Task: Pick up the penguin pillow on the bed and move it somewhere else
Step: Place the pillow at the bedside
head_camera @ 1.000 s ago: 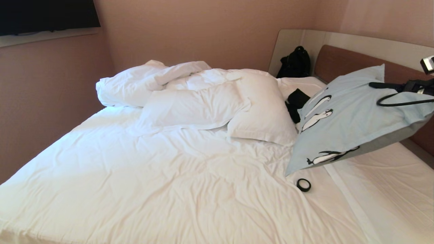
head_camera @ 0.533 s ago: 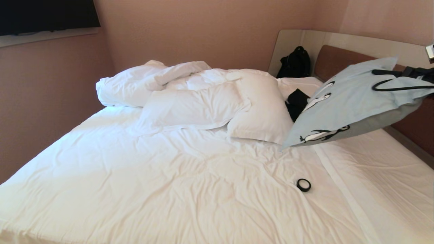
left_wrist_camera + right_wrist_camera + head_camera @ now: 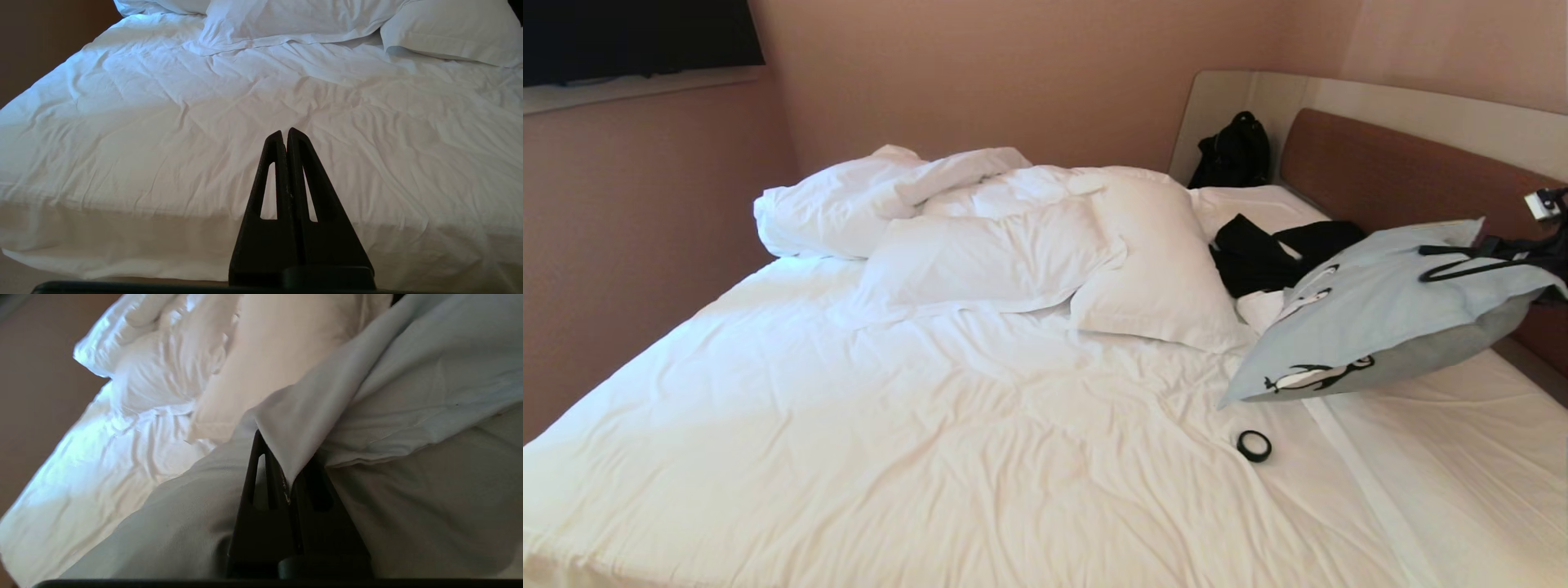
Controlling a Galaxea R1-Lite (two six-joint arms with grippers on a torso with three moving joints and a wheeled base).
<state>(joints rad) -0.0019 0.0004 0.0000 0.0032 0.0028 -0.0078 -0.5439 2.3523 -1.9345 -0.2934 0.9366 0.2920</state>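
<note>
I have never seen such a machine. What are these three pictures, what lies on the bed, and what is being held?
A two-armed robot took them. The wide picture is from its head camera; the other two are from cameras behind each arm's fingers. The right gripper is shut on the edge of the penguin pillow, holding it above the bed. The left gripper is shut and empty near the bed's edge. On the bed lie white pillows, a crumpled duvet, dark clothing and a small black ring.

Bedroom, big bed (image 3: 931, 425) w/ white sheets, wooden headboard (image 3: 1388, 171), wall TV (image 3: 637, 37)
</note>
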